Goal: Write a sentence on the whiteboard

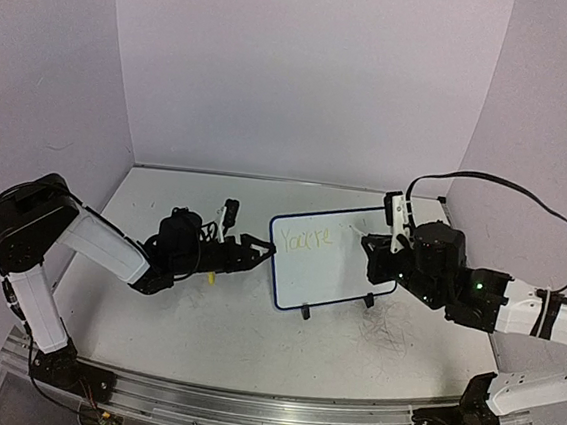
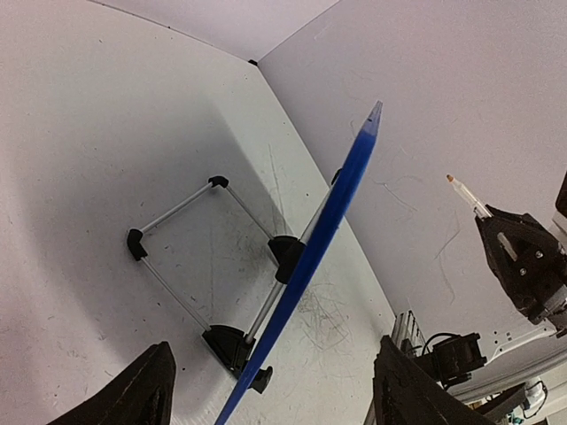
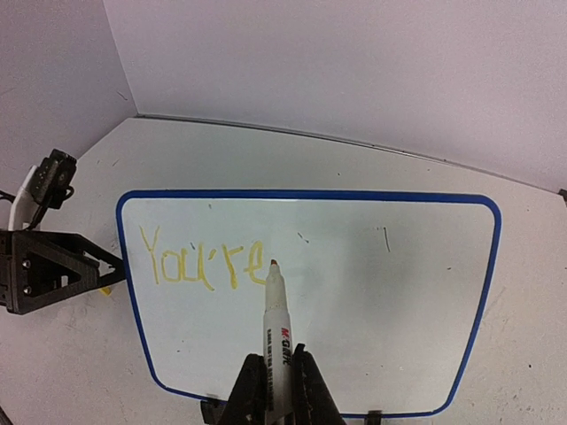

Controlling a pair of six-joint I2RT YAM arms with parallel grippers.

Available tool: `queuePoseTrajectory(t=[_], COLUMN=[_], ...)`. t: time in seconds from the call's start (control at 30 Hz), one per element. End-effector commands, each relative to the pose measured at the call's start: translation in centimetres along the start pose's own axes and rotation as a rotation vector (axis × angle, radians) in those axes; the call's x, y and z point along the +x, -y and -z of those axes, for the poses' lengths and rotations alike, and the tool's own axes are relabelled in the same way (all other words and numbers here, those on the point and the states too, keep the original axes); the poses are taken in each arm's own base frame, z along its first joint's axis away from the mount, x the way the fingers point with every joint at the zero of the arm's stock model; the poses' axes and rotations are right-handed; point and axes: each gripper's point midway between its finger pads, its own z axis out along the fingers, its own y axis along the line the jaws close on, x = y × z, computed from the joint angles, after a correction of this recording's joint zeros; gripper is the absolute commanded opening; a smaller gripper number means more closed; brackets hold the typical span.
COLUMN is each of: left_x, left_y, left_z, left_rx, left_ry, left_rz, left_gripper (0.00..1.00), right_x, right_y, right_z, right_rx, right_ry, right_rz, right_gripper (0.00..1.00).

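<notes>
whiteboard: blue-rimmed, propped mid-table on wire stand | sentence: yellow "You're" written at board's 9 o'clock | right gripper: clenched on marker, tip by final "e" | left gripper: spread wide, astride board's 9 o'clock edge

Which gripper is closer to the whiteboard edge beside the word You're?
Left. The left gripper is open with that edge of the whiteboard between its fingers. The right gripper is out in front of the board's face, shut on the marker.
</notes>
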Motion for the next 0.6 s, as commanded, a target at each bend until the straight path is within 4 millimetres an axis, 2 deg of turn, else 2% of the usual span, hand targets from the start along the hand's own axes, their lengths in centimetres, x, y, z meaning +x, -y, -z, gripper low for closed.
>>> queuePoseTrajectory(t=[0.0, 0.23, 0.57], left_x=[-0.6, -0.8, -2.6], left_y=[0.9, 1.4, 0.7], left_z=[0.2, 0.0, 0.2], left_rx=[0.057, 0.077, 0.104], left_ry=[0.029, 0.026, 0.017], left_rz=[-0.004, -0.021, -0.011], left_gripper=[0.77, 0.74, 0.71], right_x=[-1.7, -1.6, -2.3], right_y=[1.6, 2.9, 2.0], right_z=[-0.2, -0.1, 0.2], right_rx=[0.017, 0.024, -0.031], right_ry=[0.036, 0.046, 0.065], right_rz=[-0.046, -0.034, 0.004], right_gripper=[0.00, 0.00, 0.00])
